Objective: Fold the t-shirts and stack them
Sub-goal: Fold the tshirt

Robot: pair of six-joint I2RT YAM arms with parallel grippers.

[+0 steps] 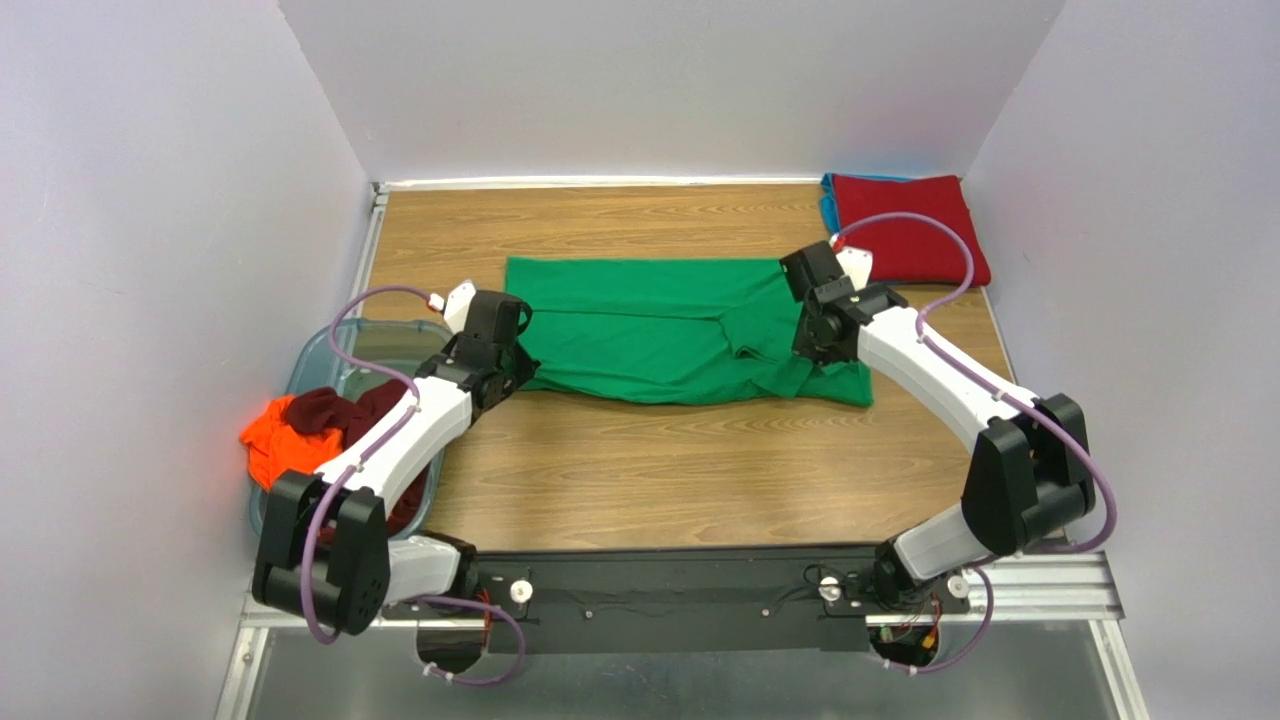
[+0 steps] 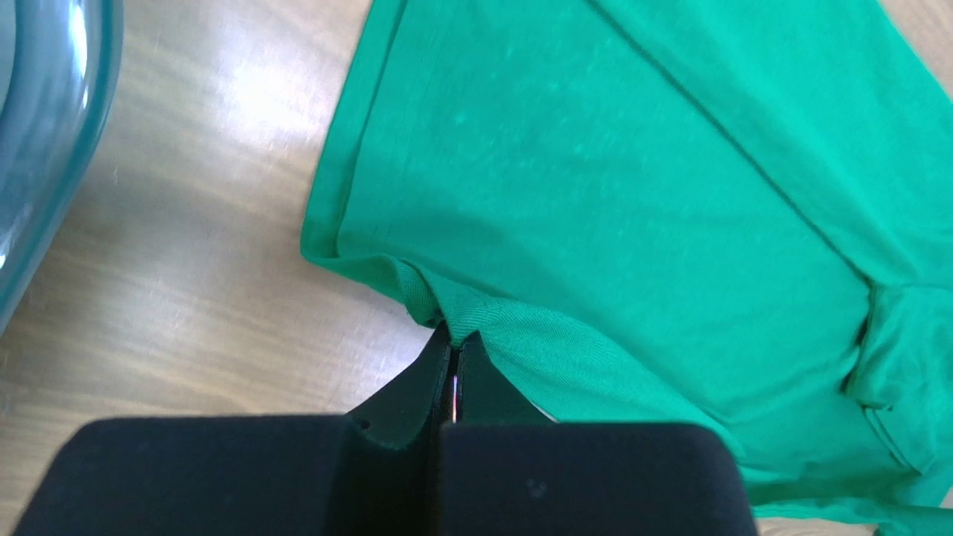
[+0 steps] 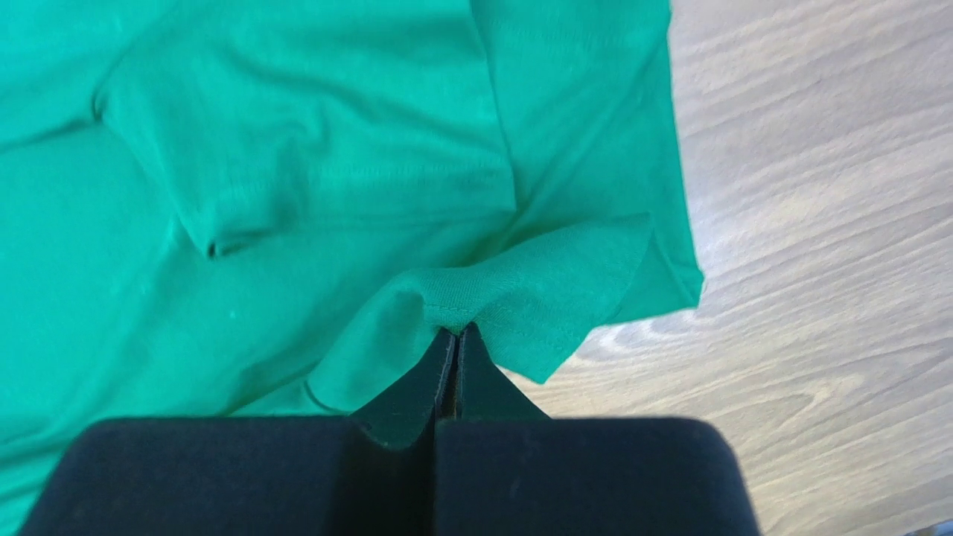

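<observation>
Two pairs of fingers, both pinched shut on the one green t-shirt point(image 1: 661, 330): left fingers point(image 2: 408, 402) at its near-left corner, right fingers point(image 3: 408, 396) near its right edge. It lies mid-bench point(image 1: 676, 480). Far right, we see one red t-shirt point(image 1: 902, 225) hiding all but the edge of one blue t-shirt point(image 1: 827, 203). One orange t-shirt point(image 1: 278, 443) and one maroon t-shirt point(image 1: 338, 408) fill the tub point(image 1: 308, 368), partly behind the left arm.

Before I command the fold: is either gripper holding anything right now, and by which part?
Both hold the green t-shirt: the left gripper pinches its near edge by the left corner, the right gripper its near edge by the right corner.
</observation>
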